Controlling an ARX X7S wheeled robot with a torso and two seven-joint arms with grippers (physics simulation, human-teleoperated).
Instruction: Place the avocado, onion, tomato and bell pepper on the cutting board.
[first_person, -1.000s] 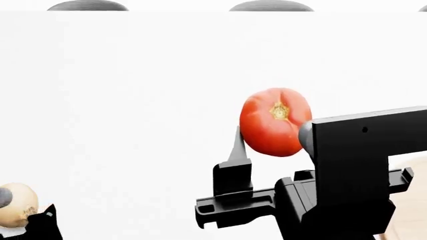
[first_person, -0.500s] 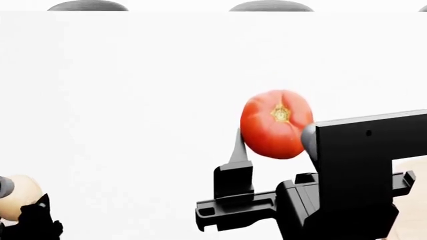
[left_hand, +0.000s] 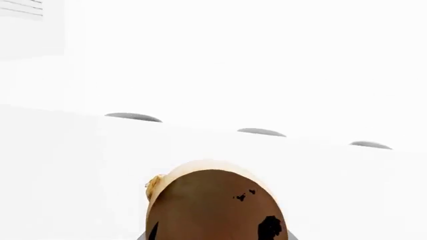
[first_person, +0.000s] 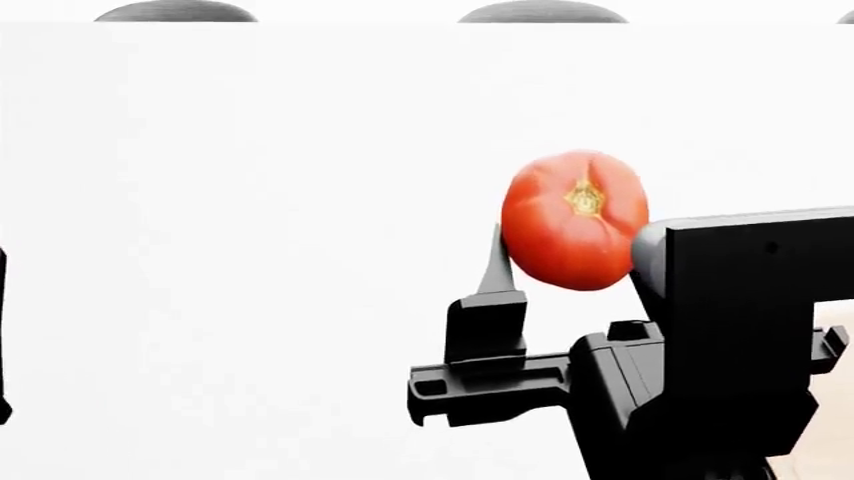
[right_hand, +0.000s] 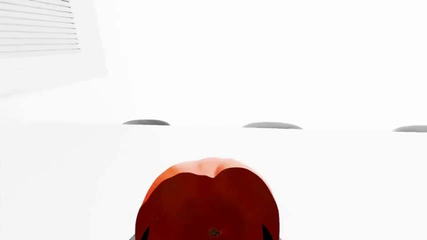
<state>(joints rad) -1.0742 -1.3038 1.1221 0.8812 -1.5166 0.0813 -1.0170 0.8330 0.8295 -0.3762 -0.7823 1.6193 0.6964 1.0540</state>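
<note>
The glossy red tomato (first_person: 575, 218) hangs above the white table, pinched in my right gripper (first_person: 567, 240); one dark finger (first_person: 494, 262) presses on its left side. In the right wrist view the tomato (right_hand: 208, 200) fills the space between the jaws of the right gripper (right_hand: 207, 235). The pale tan onion (left_hand: 213, 202) sits in my left gripper (left_hand: 213, 236), which is shut on it. In the head view only a dark sliver of the left arm (first_person: 3, 340) shows. A pale wood strip of the cutting board (first_person: 841, 315) peeks out behind the right arm. The avocado and bell pepper are out of view.
Dark grey rounded shapes (first_person: 174, 12) (first_person: 541, 12) line the far edge of the white table (first_person: 267, 200). A slatted vent (right_hand: 40, 30) is on the wall beyond. My right arm's black body (first_person: 721, 360) blocks the lower right of the head view.
My right gripper has carried the tomato up and to the right. The left gripper with the onion has slid left out of the head view.
</note>
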